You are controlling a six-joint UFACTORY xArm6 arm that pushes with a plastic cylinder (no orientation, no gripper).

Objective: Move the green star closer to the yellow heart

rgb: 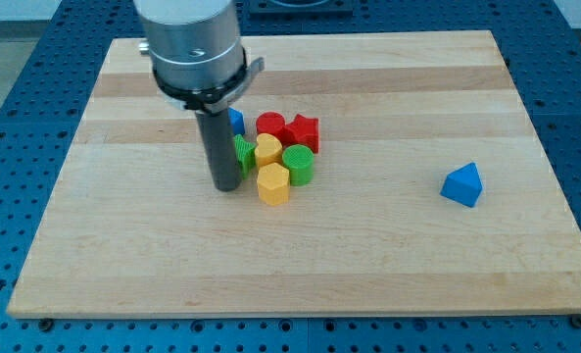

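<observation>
The wooden counter (388, 245) fills most of the view, a pale board resting on a blue perforated surface (6, 59). Over its upper left part hangs the arm's silver cylindrical housing (192, 44), and from it a straight dark rod (220, 147) drops to the board. The arm carries no pincer, so there is nothing to open or close and nothing is held; the rod simply ends in my tip (227, 186), which meets the wood at the left edge of a tight cluster of blocks.

The blue triangular block (462, 184) lies well apart from everything else, toward the view's right. In the cluster, the red star (304, 131) sits at the upper right, with a red cylinder (269, 124) just to its left. Below the red star is a green cylinder-like block (298, 164). A yellow hexagonal block (273, 183) lies at the cluster's bottom, nearest the view's bottom. The yellow heart (268, 149) sits in the middle, touching its neighbours. The green star (244, 153) is partly hidden by the rod, lying just right of my tip and against the yellow heart's left side. A small blue block (236, 121) peeks out behind the rod, its shape unclear.
</observation>
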